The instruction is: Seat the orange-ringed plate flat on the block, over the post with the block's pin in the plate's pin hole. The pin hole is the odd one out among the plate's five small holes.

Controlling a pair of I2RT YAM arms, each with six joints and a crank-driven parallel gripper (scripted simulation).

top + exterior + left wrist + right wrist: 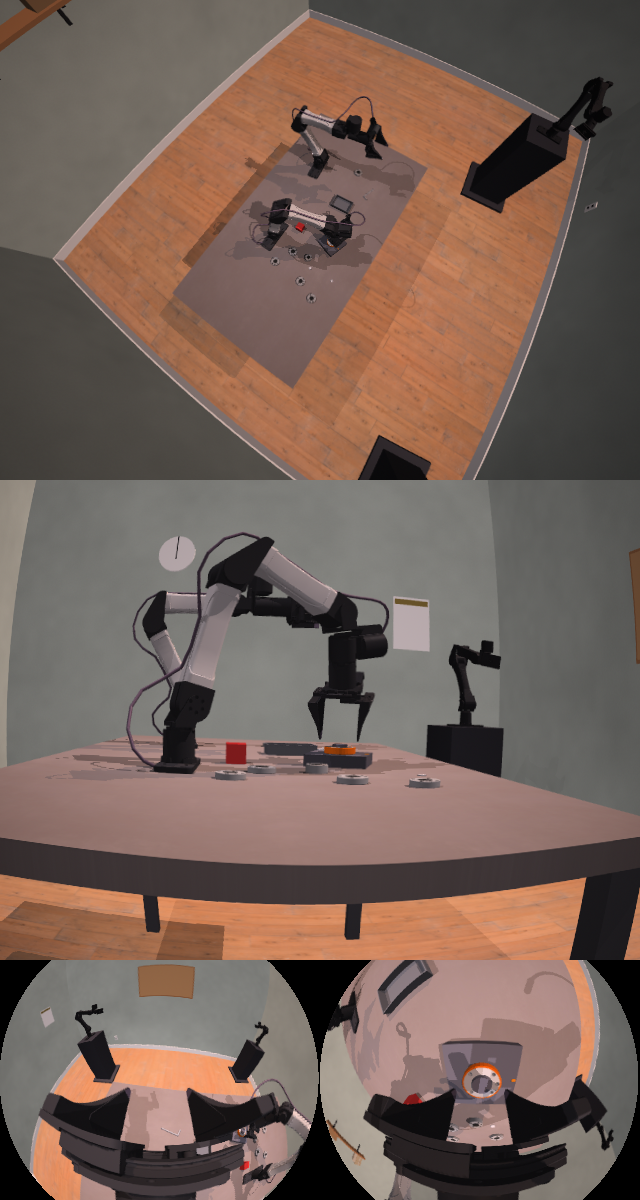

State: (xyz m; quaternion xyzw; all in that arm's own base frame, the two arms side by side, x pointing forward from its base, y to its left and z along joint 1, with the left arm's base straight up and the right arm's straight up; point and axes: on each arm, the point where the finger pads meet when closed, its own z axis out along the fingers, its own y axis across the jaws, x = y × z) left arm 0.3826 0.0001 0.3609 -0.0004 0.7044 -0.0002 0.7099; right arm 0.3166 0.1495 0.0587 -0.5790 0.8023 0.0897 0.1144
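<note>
Going left to right in the exterior view, first is the red cube (299, 226) (235, 752) (244, 1165) (413, 1099). The left gripper (384, 151) has its fingers wide apart; the left wrist view shows this well, the exterior view hides them. The orange-ringed plate (330, 244) (339, 750) (467, 1082) lies on the block (331, 252) (336, 760) (452, 1055), looking level. Above it, the right gripper (339, 738) (480, 1090) has fingers apart, not touching it. Only the right wrist view shows an orange dot beside the plate; the pin's fit I cannot tell.

Top looks steeply down from high up; exterior faces across the same table, low and nearer its edge.
</note>
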